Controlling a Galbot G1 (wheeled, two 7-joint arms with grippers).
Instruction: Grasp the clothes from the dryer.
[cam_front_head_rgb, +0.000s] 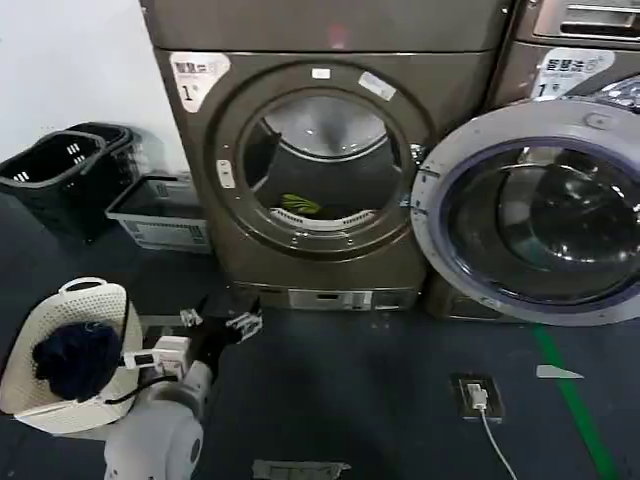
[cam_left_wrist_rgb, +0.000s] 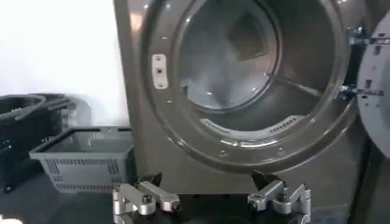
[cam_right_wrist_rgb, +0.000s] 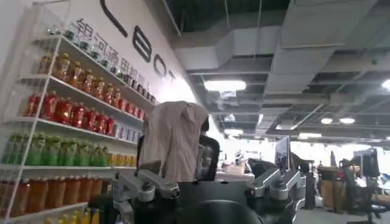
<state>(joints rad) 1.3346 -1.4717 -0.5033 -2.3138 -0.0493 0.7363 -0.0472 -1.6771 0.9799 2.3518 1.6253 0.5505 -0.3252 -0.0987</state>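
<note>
The left gripper (cam_front_head_rgb: 222, 322) sits low in the lower left of the head view, fingers spread wide and holding nothing, aimed toward the dryer (cam_front_head_rgb: 330, 270) but well short of its opening. The right gripper (cam_right_wrist_rgb: 210, 185) is also spread wide and empty, pointed away at a room with shelves of bottles (cam_right_wrist_rgb: 67, 115). The clothes (cam_front_head_rgb: 300, 204), a small yellow-green bundle, lie on the drum floor toward the lower left of the round opening, untouched. So the grasp is not yet begun: the reach into the drum, the closing and the pull-out all remain, as I judge it. The door (cam_front_head_rgb: 530, 215) stands swung open to the right, leaving the opening clear. Its metal rim is the edge to clear on entry. At the frame's left stand a grey basket (cam_front_head_rgb: 160, 212) and black baskets (cam_front_head_rgb: 65, 170), and a white basket of dark clothes (cam_front_head_rgb: 70, 355) beside the arm; the floor between gripper and dryer looks open.
</note>
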